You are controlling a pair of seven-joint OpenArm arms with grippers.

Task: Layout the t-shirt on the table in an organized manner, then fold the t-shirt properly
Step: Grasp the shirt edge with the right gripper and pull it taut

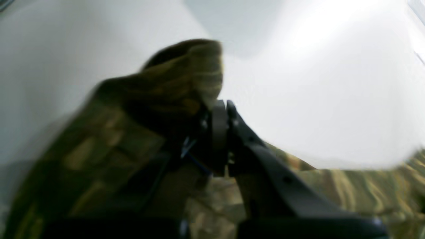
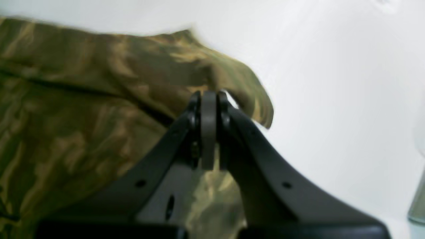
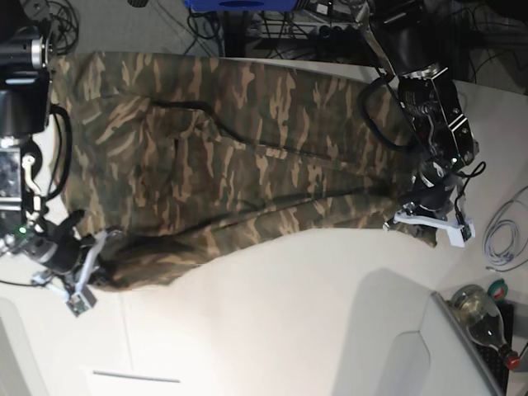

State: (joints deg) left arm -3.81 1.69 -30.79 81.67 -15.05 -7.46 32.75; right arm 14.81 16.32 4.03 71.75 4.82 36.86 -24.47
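The camouflage t-shirt (image 3: 223, 157) lies stretched across the far half of the white table (image 3: 313, 313), its near edge curving between my two arms. My left gripper (image 3: 412, 216) sits at the right end in the base view, shut on a bunched corner of the cloth. The left wrist view is blurred; there the left gripper (image 1: 220, 103) pinches a fold of the t-shirt (image 1: 159, 99) above the table (image 1: 315, 99). My right gripper (image 3: 103, 256) holds the opposite corner at the left. Seen from the right wrist, the right gripper (image 2: 209, 94) is shut on the t-shirt (image 2: 99, 83) hem.
A glass bottle (image 3: 483, 309) lies on a tray at the lower right, beside a coiled white cable (image 3: 505, 239). A blue object (image 3: 239, 4) and dark cables lie beyond the table's far edge. A thin strip (image 3: 136, 377) marks the near left table top.
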